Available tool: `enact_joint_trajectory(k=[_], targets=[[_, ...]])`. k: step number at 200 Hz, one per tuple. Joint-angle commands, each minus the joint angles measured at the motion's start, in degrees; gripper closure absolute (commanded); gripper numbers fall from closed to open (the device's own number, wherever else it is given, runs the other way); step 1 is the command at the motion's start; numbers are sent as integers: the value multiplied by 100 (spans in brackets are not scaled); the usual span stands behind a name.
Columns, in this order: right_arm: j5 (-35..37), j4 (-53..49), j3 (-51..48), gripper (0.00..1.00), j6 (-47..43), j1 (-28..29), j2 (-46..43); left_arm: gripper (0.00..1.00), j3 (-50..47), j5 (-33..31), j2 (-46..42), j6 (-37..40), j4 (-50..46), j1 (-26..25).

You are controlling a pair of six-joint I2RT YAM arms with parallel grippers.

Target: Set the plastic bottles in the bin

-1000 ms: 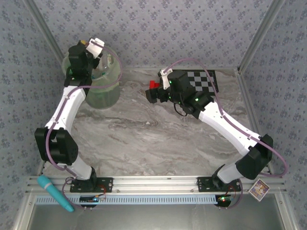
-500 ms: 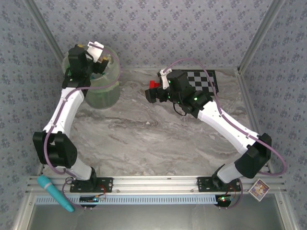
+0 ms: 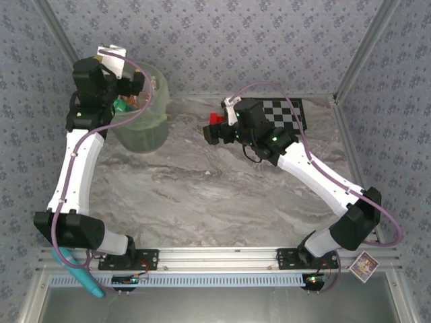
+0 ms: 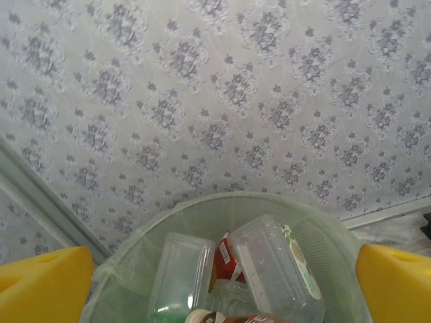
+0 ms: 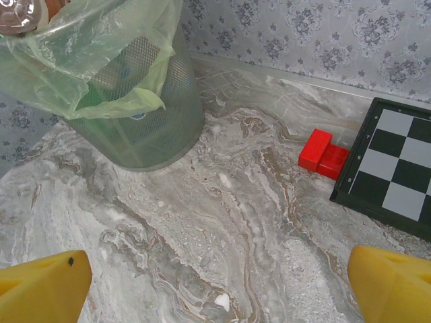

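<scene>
The pale-green bin [image 3: 145, 131] stands at the table's far left, lined with a thin green bag. Several plastic bottles [image 3: 131, 102] lie inside it. My left gripper [image 3: 124, 86] hangs open above the bin's near rim. In the left wrist view its yellow fingers [image 4: 44, 282] stand far apart, and the left gripper [image 4: 222, 289] holds nothing. Below it lie a clear bottle [image 4: 276, 269], a clear one with green at its base [image 4: 178, 276] and a red-labelled one [image 4: 225, 259]. My right gripper [image 3: 214, 132] is open over bare marble, right of the bin [image 5: 135, 101].
A small red block [image 5: 323, 153] lies against a black-and-white checkerboard [image 5: 397, 175] at the back right of the table; both also show from above, the block [image 3: 215, 118] just behind my right gripper, the board [image 3: 286, 113] beyond it. Wallpapered walls close the far side.
The left gripper has opened wide, and the left arm has swung up and to the left over the bin. The right arm has barely moved.
</scene>
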Motion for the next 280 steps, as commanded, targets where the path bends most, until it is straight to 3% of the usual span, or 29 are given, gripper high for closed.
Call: enact_joint_trajectory(k=[1, 74, 178, 223, 280], targets=[[-21, -23, -46, 1, 96, 61, -216, 1, 369, 19, 244, -649, -616, 291], [138, -46, -183, 1, 169, 106, -334, 1, 186, 1115, 283, -627, -1229, 436], [147, -32, -142, 1, 167, 102, -301, 3, -41, -134, 710, -246, -1376, 429], [130, -55, -135, 1, 166, 109, -306, 2, 185, -69, 888, -329, -1502, 422], [153, -48, -174, 1, 183, 123, -332, 1, 725, 641, 685, -791, -1664, 419]])
